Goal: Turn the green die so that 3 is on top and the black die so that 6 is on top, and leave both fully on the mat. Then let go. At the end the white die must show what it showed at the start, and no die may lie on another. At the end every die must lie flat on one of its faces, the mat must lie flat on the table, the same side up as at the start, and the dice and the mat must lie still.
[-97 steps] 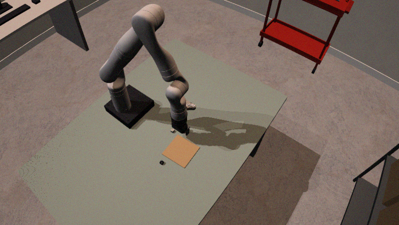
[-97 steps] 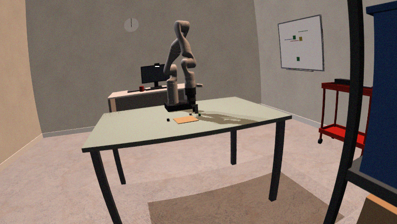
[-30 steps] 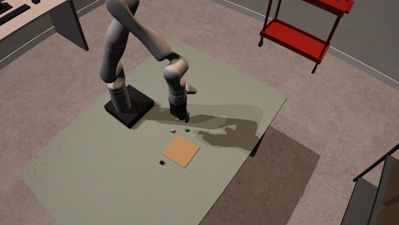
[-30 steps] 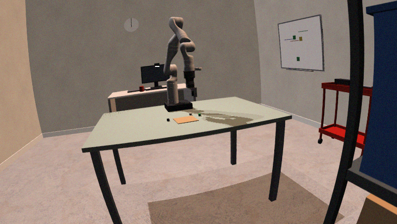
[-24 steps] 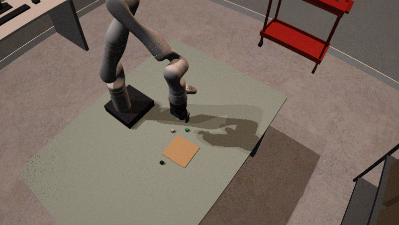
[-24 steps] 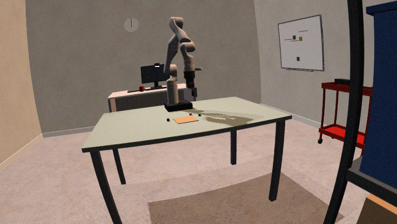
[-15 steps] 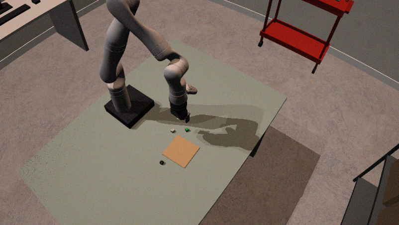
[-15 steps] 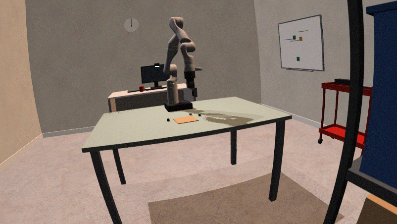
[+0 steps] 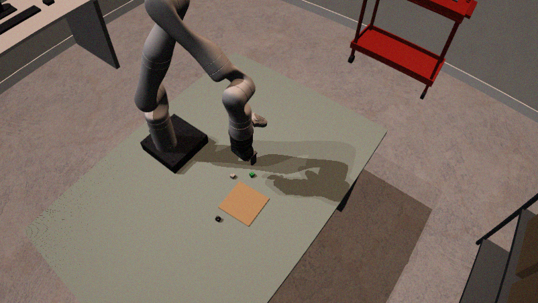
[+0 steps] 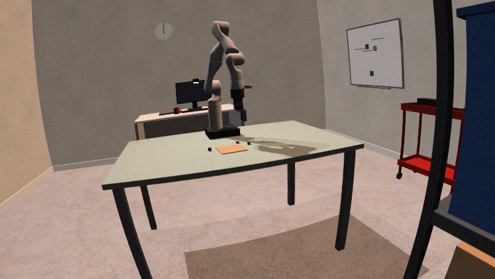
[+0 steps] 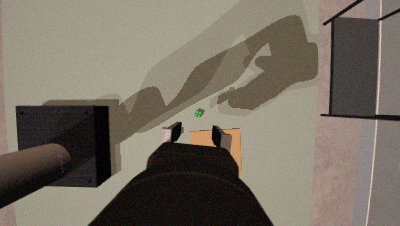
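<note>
Above pale tabletop (image 9: 157, 233) (image 10: 166, 162) (image 11: 270, 150), wide-open tool (image 9: 248, 159) (image 10: 242, 120) (image 11: 196, 130).

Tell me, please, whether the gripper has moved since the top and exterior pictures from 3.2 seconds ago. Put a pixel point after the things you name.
Yes: the gripper (image 9: 253, 157) (image 10: 244, 115) (image 11: 196, 130) has risen, now well above the table (image 10: 155, 162) in the exterior view.
</note>
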`<state>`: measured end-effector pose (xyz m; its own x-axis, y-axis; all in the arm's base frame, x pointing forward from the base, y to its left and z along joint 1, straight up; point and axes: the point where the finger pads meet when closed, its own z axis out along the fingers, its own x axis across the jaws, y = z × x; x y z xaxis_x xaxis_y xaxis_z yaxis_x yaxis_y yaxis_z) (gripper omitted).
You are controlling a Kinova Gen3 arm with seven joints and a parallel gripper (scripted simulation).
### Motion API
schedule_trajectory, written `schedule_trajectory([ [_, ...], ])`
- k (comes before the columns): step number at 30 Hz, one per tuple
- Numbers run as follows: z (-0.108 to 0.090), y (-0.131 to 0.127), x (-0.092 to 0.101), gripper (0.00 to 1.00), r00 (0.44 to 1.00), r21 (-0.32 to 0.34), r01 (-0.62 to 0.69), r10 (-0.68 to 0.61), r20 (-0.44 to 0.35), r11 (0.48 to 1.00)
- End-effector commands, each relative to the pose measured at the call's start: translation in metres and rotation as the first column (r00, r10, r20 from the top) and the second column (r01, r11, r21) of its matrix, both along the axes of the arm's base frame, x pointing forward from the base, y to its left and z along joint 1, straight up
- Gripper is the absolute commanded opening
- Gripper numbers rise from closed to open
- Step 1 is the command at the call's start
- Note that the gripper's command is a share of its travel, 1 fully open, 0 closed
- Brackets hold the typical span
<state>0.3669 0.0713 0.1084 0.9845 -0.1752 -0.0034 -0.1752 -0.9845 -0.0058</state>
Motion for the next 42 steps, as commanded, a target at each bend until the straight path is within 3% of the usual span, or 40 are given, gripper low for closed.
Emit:
schedule_trajectory([
  [1, -0.001, 0.004, 0.001, 1.0, 1.0, 0.0, 0.032, -0.032, 0.001, 1.0],
  [42, -0.007, 0.017, 0.003, 1.0, 0.978, 0.0, 0.21, -0.21, 0.0, 0.978],
])
